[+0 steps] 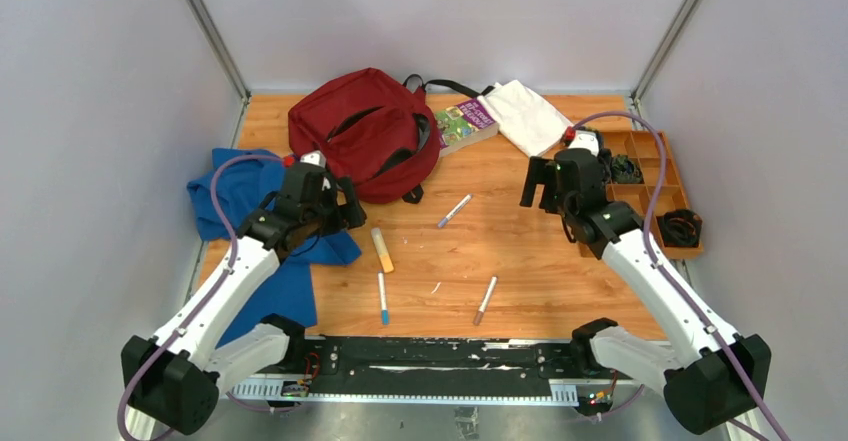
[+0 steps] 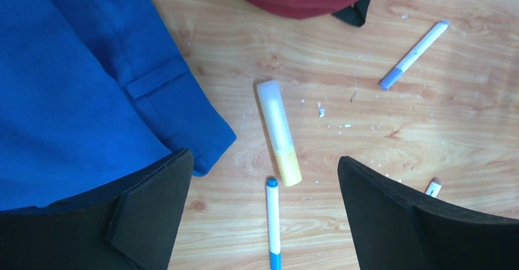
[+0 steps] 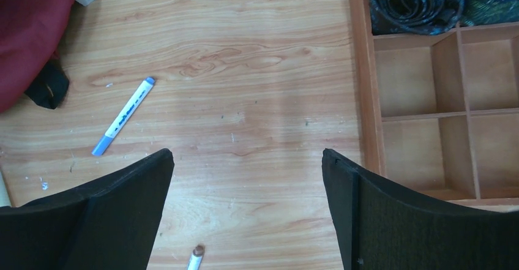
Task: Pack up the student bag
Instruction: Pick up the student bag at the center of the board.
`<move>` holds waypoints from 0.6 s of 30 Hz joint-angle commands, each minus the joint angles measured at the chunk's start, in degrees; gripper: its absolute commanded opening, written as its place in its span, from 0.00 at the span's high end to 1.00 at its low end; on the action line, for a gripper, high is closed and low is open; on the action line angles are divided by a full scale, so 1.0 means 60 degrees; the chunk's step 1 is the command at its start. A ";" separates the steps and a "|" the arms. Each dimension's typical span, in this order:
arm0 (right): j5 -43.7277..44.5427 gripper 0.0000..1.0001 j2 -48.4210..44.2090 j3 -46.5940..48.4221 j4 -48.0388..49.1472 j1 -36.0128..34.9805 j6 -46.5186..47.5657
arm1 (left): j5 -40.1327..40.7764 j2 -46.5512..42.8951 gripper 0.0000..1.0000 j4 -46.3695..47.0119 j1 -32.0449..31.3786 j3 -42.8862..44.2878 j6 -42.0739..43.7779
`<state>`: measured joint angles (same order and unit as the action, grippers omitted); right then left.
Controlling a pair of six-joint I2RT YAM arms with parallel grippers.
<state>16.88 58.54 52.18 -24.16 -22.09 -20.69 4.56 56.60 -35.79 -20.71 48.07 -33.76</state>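
left arm point(image 1: 215, 296) and right arm point(image 1: 655, 266) reach forward — jaws wide apart, empty.

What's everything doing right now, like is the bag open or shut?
Bag, lying down, unzipped.
Book, closed.
White cloth, folded.
Blue shirt, crumpled.
Highlighter, capped.
Pens, capped, lying loose.
Tray, some pockets empty, rolled ties in others.
Left jaws, open, empty.
Right jaws, open, empty.

Dark red backpack point(image 1: 365, 126), blue garment point(image 1: 240, 201), white cloth point(image 1: 525, 116) — yellow-tipped highlighter point(image 1: 382, 250)
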 commanded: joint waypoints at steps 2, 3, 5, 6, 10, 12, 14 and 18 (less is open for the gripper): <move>-0.0630 0.05 0.0072 -0.0317 0.0258 0.0085 -0.0392 | -0.0351 0.0063 0.02 0.0366 -0.0405 -0.0695 -0.0442; -0.0813 0.05 0.0116 -0.0334 0.0278 0.0091 -0.0429 | -0.0141 0.0096 0.02 0.0367 -0.0652 -0.0749 -0.0536; -0.1068 0.05 0.0243 -0.0325 0.0344 0.0086 -0.0462 | 0.0092 0.0152 0.01 0.0448 -0.1087 -0.0800 -0.0722; -0.1168 0.05 0.0315 -0.0323 0.0362 0.0093 -0.0467 | 0.0109 0.0182 0.00 0.0533 -0.1239 -0.0818 -0.0832; -0.1419 0.06 0.0502 -0.0279 0.0376 0.0094 -0.0627 | 0.0265 0.0441 0.00 0.0822 -0.1339 -0.0595 -0.1354; -0.1597 0.06 0.0511 -0.0276 0.0422 0.0085 -0.0679 | 0.0751 0.0829 0.00 0.0494 -0.1208 0.0065 -0.1418; -0.1684 0.07 0.0445 -0.0274 0.0365 0.0078 -0.0672 | 0.0837 0.1498 0.00 0.0064 -0.0702 0.0811 -0.1534; -0.1764 0.07 0.0101 -0.0328 0.0256 0.0078 -0.0665 | -0.0604 0.2702 0.00 0.0435 0.0749 0.1609 -0.1892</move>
<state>7.84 61.43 50.81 -22.59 -22.09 -24.03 5.26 67.88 -34.94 -22.41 53.49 -42.00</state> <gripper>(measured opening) 0.933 0.996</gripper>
